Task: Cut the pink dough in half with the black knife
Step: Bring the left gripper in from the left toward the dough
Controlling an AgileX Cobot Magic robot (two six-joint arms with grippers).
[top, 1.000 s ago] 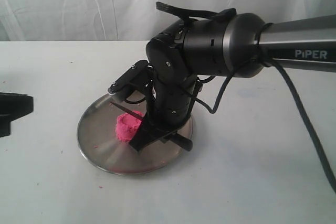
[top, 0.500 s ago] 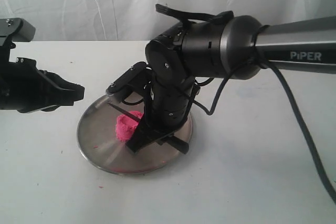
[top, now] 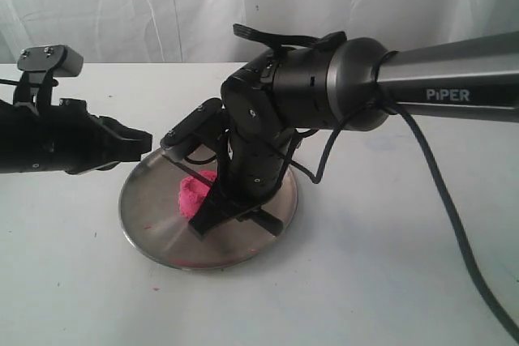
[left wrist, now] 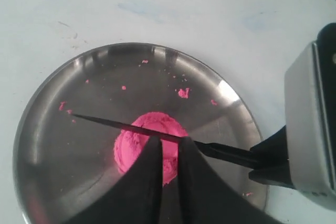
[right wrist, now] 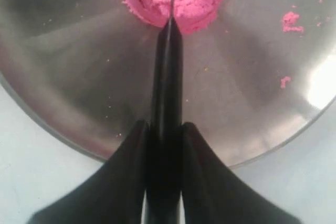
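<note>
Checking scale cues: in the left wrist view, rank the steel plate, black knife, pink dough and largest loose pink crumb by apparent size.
1. steel plate
2. black knife, longer than the pink dough but far slimmer: these two are unsure
3. pink dough, partly hidden by the left pincer
4. pink crumb

One steel plate (top: pixel 150 220), one white table (top: pixel 381 281). On the plate: a single lump of pink dough (left wrist: pixel 128 148), and over it one black knife (left wrist: pixel 121 125), held by the right gripper. Two black robot arms are in the scene, the left arm (top: pixel 49 147) and the right arm (top: pixel 324 87). Each ends in one gripper, the left gripper (left wrist: pixel 169 141) and the right gripper (right wrist: pixel 165 127), with two fingers (right wrist: pixel 131 171) apiece, four in all. One black cable (top: pixel 454 216) hangs from the right arm. Pink crumbs (left wrist: pixel 182 93) number at least six, the smallest too fine to count.
</note>
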